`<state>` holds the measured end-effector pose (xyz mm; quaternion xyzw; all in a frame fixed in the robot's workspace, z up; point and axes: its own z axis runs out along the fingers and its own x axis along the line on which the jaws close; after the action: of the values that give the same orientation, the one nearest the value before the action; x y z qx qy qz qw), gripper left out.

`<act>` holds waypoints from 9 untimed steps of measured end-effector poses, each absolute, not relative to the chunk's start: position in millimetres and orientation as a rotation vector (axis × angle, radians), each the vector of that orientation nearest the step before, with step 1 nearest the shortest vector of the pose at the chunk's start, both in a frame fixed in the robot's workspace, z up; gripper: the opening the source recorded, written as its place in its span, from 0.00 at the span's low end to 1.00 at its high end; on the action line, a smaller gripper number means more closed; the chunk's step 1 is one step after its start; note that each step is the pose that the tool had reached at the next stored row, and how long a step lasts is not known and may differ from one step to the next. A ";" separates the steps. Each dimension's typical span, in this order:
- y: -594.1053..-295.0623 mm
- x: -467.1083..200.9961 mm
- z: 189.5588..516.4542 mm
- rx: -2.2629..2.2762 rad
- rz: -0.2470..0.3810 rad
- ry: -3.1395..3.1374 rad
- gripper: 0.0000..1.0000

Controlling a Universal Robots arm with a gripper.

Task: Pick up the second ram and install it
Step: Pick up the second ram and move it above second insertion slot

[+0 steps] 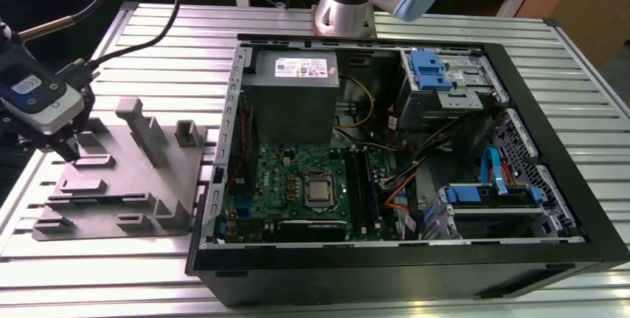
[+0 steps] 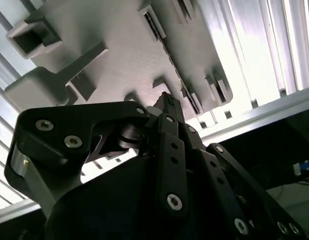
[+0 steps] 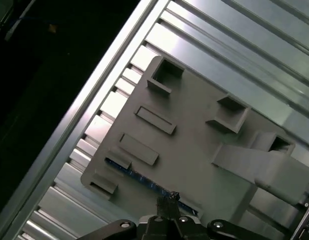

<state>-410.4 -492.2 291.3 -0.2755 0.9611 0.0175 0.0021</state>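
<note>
Gripper (image 2: 167, 102) linkage is closest to the lens in the second wrist view, with its tip pointing down at the tray (image 2: 119, 45). On the exterior view I see it low over the tray at the exterior view's left, on the table (image 1: 158, 45), well apart from the case (image 1: 394, 266). Key relation: the ram (image 3: 144, 179) is right under the tip. In the first wrist view it reads as a thin blue strip standing on edge in a tray slot, just beside one tray edge, with a small block near each end. The tip crosses that strip off-centre, toward one end, not at mid-length. The long axis runs parallel to the table slats, so I judge it points across toward the case. The gripper is shut and empty: the tip overlaps the strip, but it's not clamped on the ram, just sitting above it. The ram looks seated in the tray, not lifted. The board (image 1: 285, 178) lies flat in the case. The long dark strips (image 1: 361, 185) next to the square socket are probably the memory slots. If so, their axis runs roughly crosswise to the ram's.
</note>
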 end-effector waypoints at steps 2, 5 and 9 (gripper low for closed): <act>-492.2 -410.4 291.2 -0.920 0.054 3.000 0.07; -492.2 -410.4 291.0 -1.002 0.053 2.975 0.07; -492.2 -410.4 290.7 -1.111 0.053 2.937 0.07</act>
<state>-410.4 -492.2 290.7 -0.3539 0.9352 0.0168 0.0004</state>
